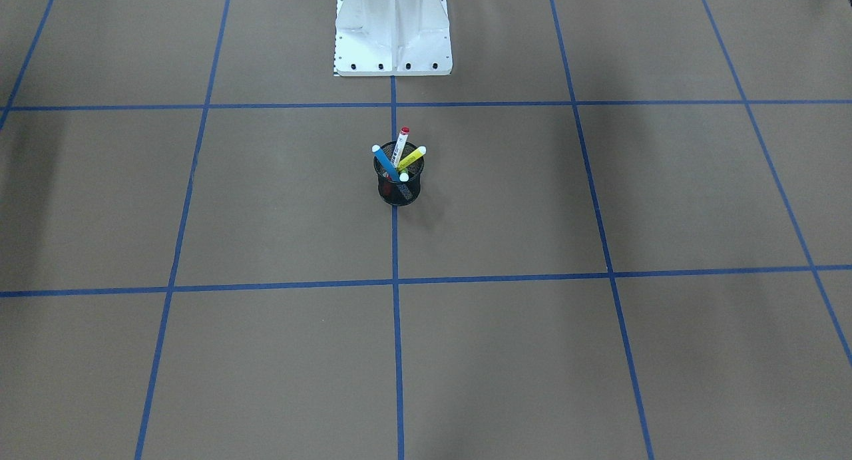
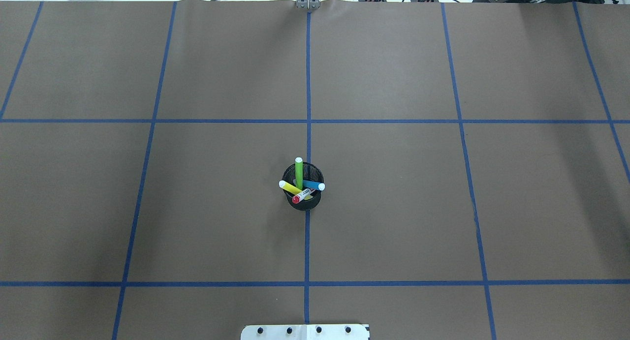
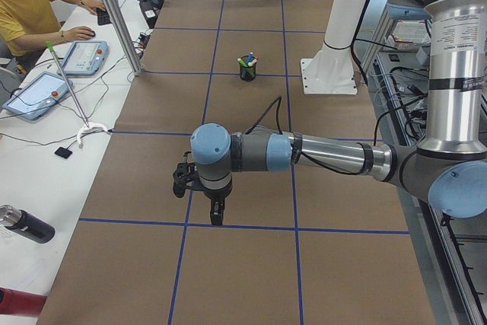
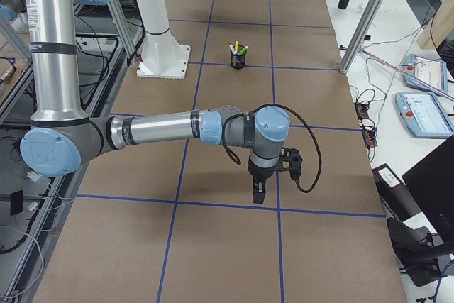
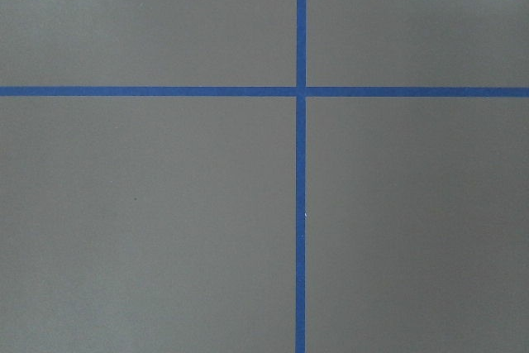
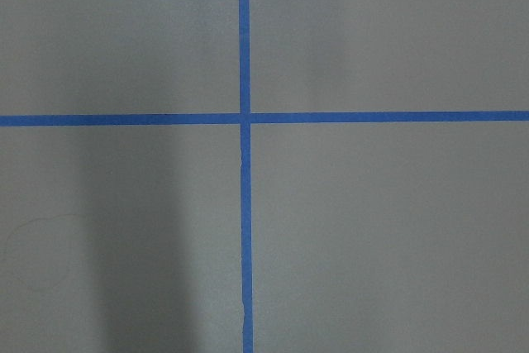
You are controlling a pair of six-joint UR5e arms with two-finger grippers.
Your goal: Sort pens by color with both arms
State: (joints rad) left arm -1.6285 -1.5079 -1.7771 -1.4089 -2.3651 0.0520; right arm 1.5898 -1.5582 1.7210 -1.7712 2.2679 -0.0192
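The left arm and right arm stretch level above the desk. The left end effector and right end effector point down; whether they are open, I cannot tell. The pens lean in the mesh cup, the green one toward 12 o'clock.

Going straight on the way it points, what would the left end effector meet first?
The left end effector points straight down, so it would meet bare table first, close to a blue tape crossing. Nothing else seems to lie under it; the cup stands far off.
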